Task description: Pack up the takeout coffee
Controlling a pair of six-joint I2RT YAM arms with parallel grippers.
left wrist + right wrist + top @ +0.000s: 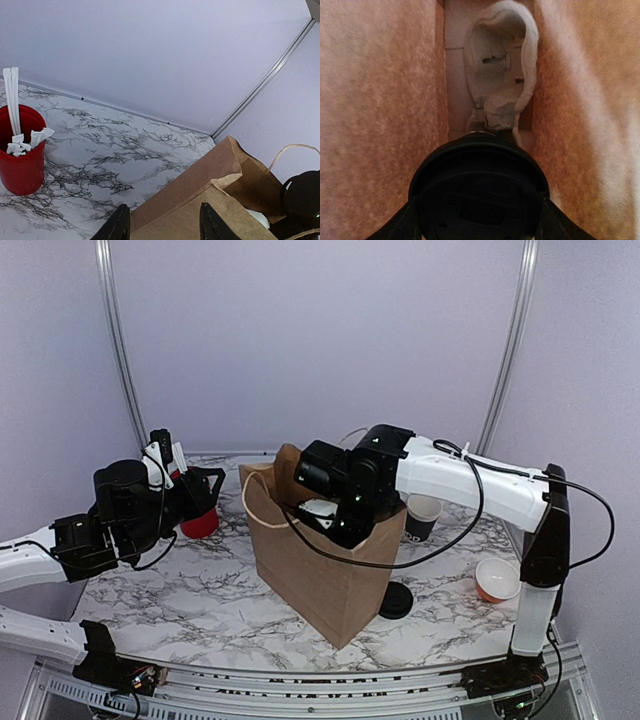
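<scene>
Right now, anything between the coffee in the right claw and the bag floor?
Yes: a moulded pulp cup carrier lies on the paper bag's floor, just ahead of the takeout coffee. Directly beneath the coffee is hidden.

Brown paper bag with string handles [320, 570] stands open in the middle of the marble worktop [180, 590], with the white-and-black right arm [450, 475] dunked into its mouth. The left claw [216, 488] hangs by a red plastic cup [200, 524]. A flat round black lid [396, 601] sits just beside the bag's base, a black-and-white paper cup [421, 517] behind it, and a small orange bowl [497, 580] off right.
</scene>
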